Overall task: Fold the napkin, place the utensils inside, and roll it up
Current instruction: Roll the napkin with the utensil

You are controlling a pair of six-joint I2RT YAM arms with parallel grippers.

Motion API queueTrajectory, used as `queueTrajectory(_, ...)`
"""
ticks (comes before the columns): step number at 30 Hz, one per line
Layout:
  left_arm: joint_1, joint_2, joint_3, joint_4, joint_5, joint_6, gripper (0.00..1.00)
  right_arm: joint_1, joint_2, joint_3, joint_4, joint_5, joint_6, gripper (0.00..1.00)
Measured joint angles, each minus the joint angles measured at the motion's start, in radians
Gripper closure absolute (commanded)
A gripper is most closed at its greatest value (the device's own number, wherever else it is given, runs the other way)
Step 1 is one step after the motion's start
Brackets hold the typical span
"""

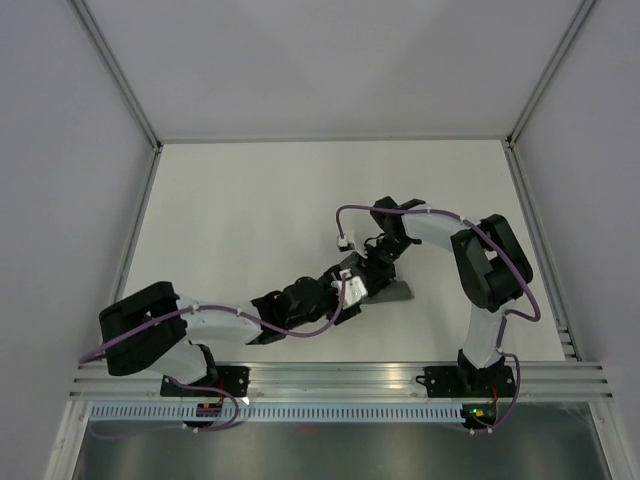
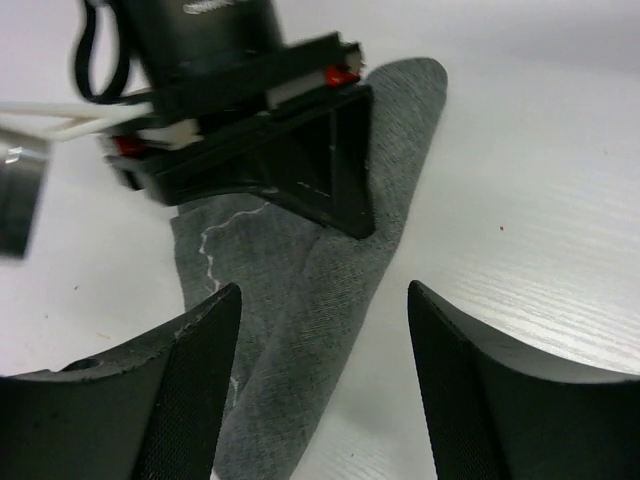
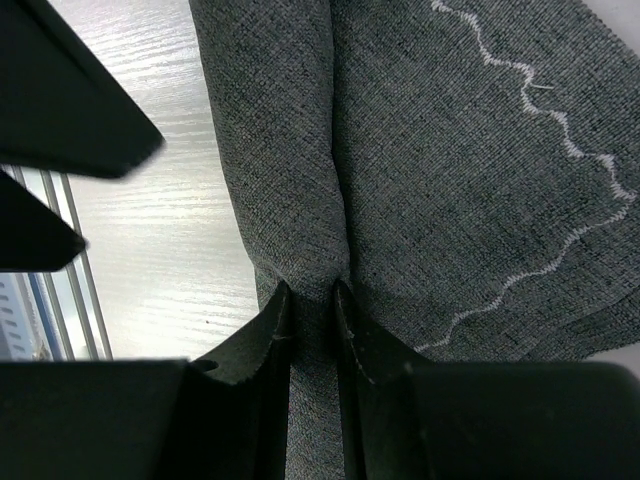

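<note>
Right wrist: napkin (image 3: 450, 200) fold inside right gripper (image 3: 312, 292)

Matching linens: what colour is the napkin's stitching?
Pale wavy stitching on dark grey napkin, clearest in right wrist view.

napkin (image 1: 398, 292), top view: largely hidden beneath the two wrists; only a grey wedge shows at their 4 o'clock, its outline too small to tell.
napkin, right wrist view: cut off at 12, 3 and 6 o'clock; the inside of the ridge pinched by the right gripper (image 3: 312, 325) is hidden.
napkin, left wrist view: far part covered by the right gripper at 11 o'clock; near end cut off at 6 o'clock.
left gripper (image 2: 320, 385): fingers cut off at 6 o'clock in its own view; blurred dark points at 9 o'clock in the right wrist view.
grey shape (image 2: 18, 200): at 9 o'clock, blurred, cut off, unidentifiable.
</note>
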Motion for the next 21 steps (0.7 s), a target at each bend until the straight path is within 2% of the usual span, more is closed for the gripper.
queueTrajectory(8, -0.105, 0.196, 0.064, -0.02, -0.05, 0.153, 0.26, -0.013, 0.026, 0.022, -0.026, -0.02, 0.0, 0.99)
queueTrajectory(21, -0.124, 0.349, 0.109, 0.095, -0.142, 0.273, 0.28, -0.026, 0.038, 0.025, -0.033, -0.042, 0.0, 0.99)
